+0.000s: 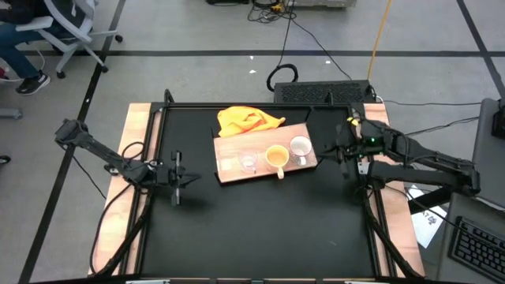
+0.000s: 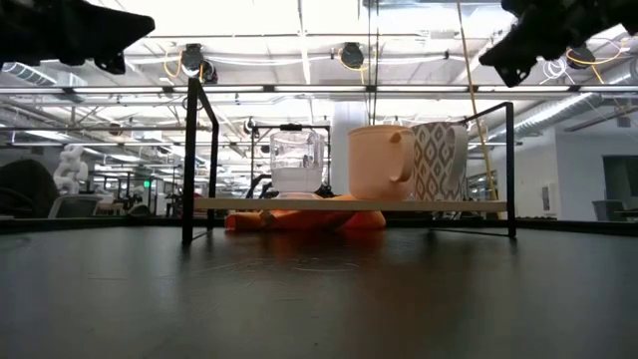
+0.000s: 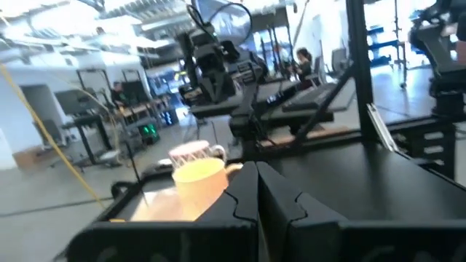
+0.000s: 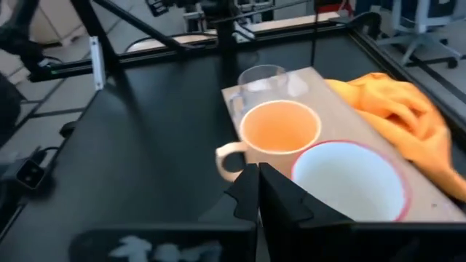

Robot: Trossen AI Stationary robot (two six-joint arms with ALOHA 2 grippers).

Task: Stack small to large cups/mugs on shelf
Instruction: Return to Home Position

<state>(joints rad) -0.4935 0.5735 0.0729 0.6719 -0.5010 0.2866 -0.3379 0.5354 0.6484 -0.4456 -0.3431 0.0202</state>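
Three cups stand upright in a row on the wooden shelf [image 1: 264, 162]: a clear glass cup [image 1: 248, 162], a yellow-orange mug [image 1: 277, 158] and a white mug [image 1: 300, 147]. They also show in the right wrist view: glass [image 4: 263, 80], orange mug [image 4: 280, 127], white mug [image 4: 349, 182]. My left gripper [image 1: 177, 179] is shut and empty, left of the shelf. My right gripper [image 1: 345, 149] is shut and empty, just right of the white mug.
A crumpled yellow cloth [image 1: 247, 120] lies at the shelf's far edge, partly under it. A black frame [image 1: 158, 126] borders the black table mat. A keyboard-like black box [image 1: 323, 92] sits beyond the far edge. Open mat lies toward the near edge.
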